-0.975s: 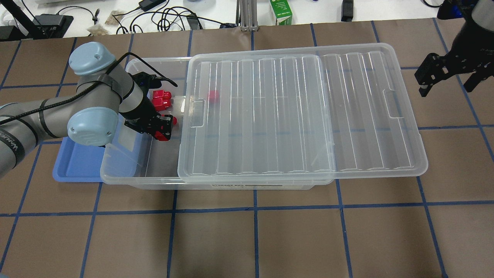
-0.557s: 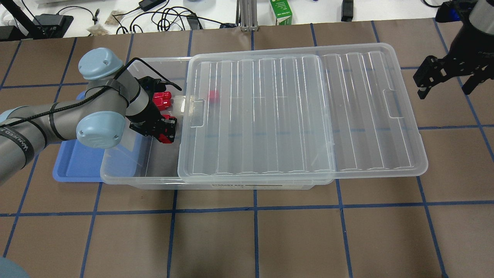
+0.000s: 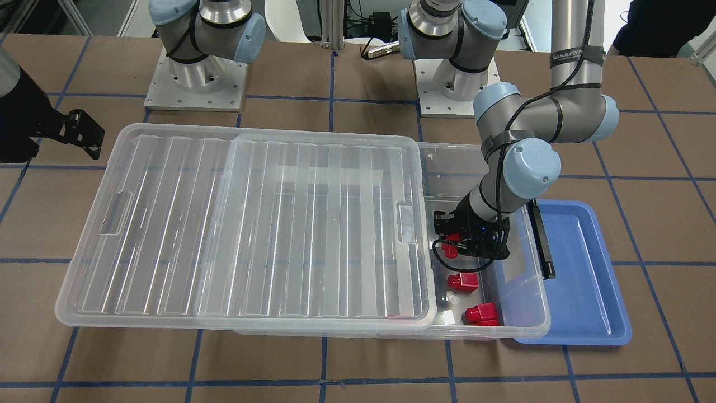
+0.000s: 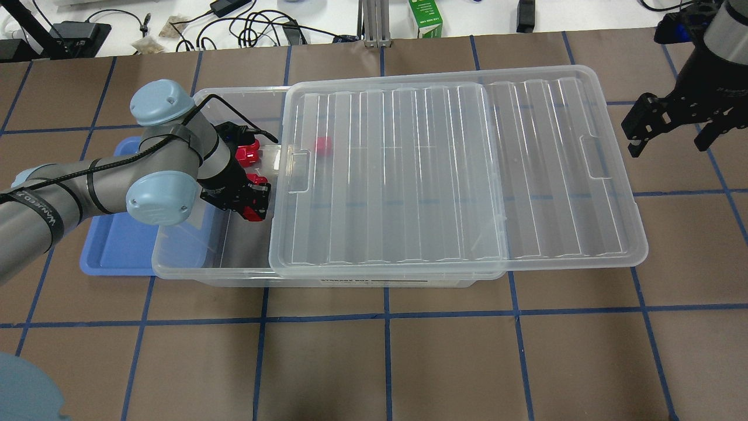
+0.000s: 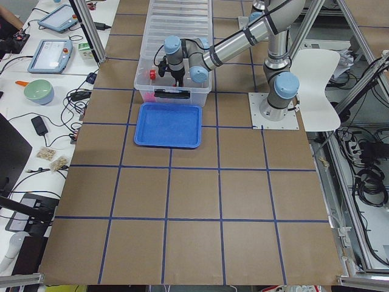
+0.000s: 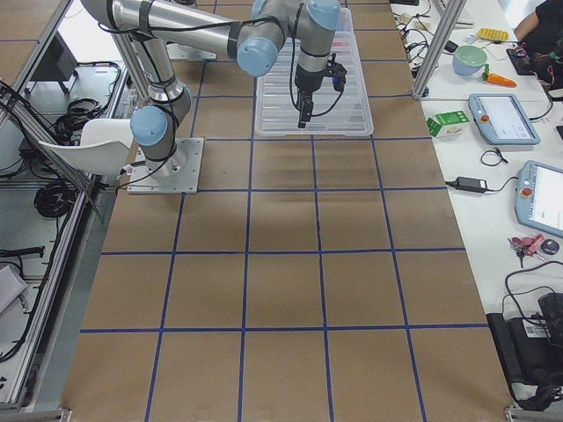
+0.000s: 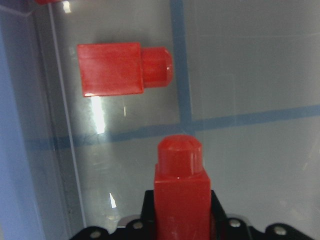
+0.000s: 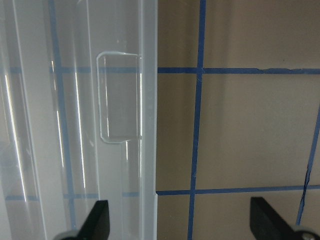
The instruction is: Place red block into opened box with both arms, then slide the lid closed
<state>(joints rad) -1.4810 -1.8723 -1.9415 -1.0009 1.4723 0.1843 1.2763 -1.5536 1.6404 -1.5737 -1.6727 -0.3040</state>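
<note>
The clear box (image 4: 175, 257) lies with its left end uncovered. The ribbed lid (image 4: 456, 175) covers the other part and overhangs to the right. My left gripper (image 4: 251, 196) is down inside the uncovered end, shut on a red block (image 7: 181, 195) that points its stud sideways toward the bench. Two more red blocks (image 3: 463, 281) (image 3: 482, 313) lie on the floor beside it, and another shows red through the lid (image 4: 322, 145). My right gripper (image 4: 669, 131) hangs open and empty over the table, just past the lid's right edge and its tab (image 8: 120, 97).
A shallow blue tray (image 4: 111, 251) sits against the box's left end, by the black latch (image 3: 542, 240). Cables and a green carton (image 4: 425, 20) lie on the white bench beyond the table. Taped brown mat surrounds the box.
The left arm has moved a little down, carrying the held block closer to the box floor. The right gripper has drifted slightly down and left and stays open.
</note>
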